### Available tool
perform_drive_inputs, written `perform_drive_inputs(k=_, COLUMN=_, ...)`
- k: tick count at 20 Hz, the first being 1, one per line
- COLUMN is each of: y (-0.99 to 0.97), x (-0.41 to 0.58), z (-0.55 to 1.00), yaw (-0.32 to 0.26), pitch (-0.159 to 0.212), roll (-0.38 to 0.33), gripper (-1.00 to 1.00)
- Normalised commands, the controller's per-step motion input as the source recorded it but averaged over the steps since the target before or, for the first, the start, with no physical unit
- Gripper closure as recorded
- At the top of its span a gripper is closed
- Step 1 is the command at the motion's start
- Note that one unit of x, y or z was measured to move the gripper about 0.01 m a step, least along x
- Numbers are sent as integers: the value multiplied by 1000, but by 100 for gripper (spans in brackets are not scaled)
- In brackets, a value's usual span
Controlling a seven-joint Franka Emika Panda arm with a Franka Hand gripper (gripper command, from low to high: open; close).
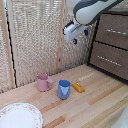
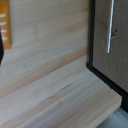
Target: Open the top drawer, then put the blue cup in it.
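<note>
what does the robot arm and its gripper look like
The arm is bulky and rounded, with a white shell and dark grey sections at the joints. The gripper is a white block with small blue-tipped fingers. No cables or markings are legible.

Two mugs (image 1: 44,82) (image 1: 63,89), seemingly two drawers (image 1: 114,31) (image 1: 110,60)

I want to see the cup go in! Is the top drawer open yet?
Shut. The top drawer sits flush with the drawer below; the blue cup stands on the table.

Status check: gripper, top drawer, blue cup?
Gripper in the air, empty, jaws open. Top drawer shut. Blue cup on table between pink mug and orange block.
</note>
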Motion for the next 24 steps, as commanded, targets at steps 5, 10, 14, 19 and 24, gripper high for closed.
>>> perform_drive_inputs(k=5, y=-255, x=-3, z=0, yaw=43, pitch=-1, roll=-375, gripper=-100)
perform_drive_inputs(k=10, y=-255, x=-30, z=0, yaw=61, pitch=-4, roll=-375, gripper=-100)
perform_drive_inputs(k=14, y=-262, x=-40, z=0, yaw=77, pitch=-25, roll=-375, gripper=-100)
perform_drive_inputs(k=19, y=-266, x=-46, z=0, yaw=79, pitch=-27, roll=-375, gripper=-100)
perform_drive_inputs(k=24, y=-407, x=-60, z=0, yaw=49, pitch=-21, roll=-368, gripper=-100)
